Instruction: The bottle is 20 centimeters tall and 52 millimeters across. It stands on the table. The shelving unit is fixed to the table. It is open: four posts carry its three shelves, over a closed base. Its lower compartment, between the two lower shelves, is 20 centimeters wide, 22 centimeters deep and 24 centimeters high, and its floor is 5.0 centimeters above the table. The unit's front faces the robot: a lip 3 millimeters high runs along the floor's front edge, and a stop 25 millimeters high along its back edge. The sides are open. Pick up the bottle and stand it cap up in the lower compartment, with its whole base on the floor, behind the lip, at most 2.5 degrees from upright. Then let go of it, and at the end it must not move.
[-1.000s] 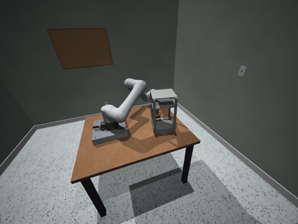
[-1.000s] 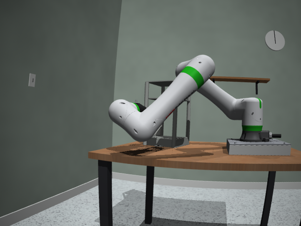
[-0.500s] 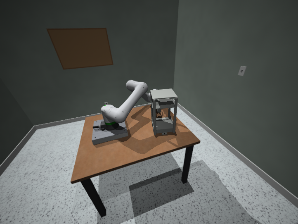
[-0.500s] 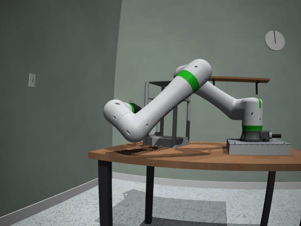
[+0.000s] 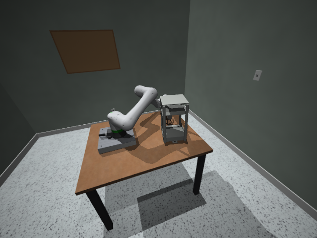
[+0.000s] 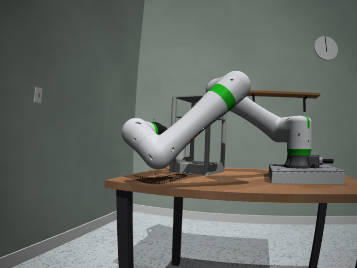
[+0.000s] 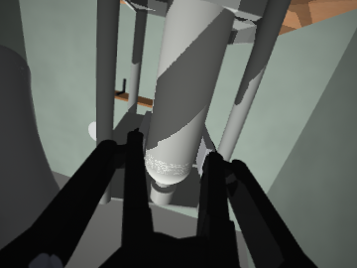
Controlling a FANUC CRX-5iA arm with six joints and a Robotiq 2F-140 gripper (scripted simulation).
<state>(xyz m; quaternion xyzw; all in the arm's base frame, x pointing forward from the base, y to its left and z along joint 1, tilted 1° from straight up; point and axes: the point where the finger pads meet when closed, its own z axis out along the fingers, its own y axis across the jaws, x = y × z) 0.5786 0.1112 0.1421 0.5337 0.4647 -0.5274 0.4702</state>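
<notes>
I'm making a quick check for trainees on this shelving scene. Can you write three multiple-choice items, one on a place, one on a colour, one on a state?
1. Where is the gripper in the top view?
A. Among the posts of the shelving unit
B. Over the arm's base plate
C. Off the table's edge

2. What colour are the bands on the white arm?
A. Red
B. Green
C. Blue

3. What state is the gripper in?
A. Open, holding nothing
B. Shut on nothing
C. Shut on the bottle

Answers:
1. A, the dark gripper shows between the unit's posts, under a shelf.
2. B, a green band rings the arm in the exterior view.
3. C, the wrist view shows the dark fingers on either side of the pale bottle.
</notes>
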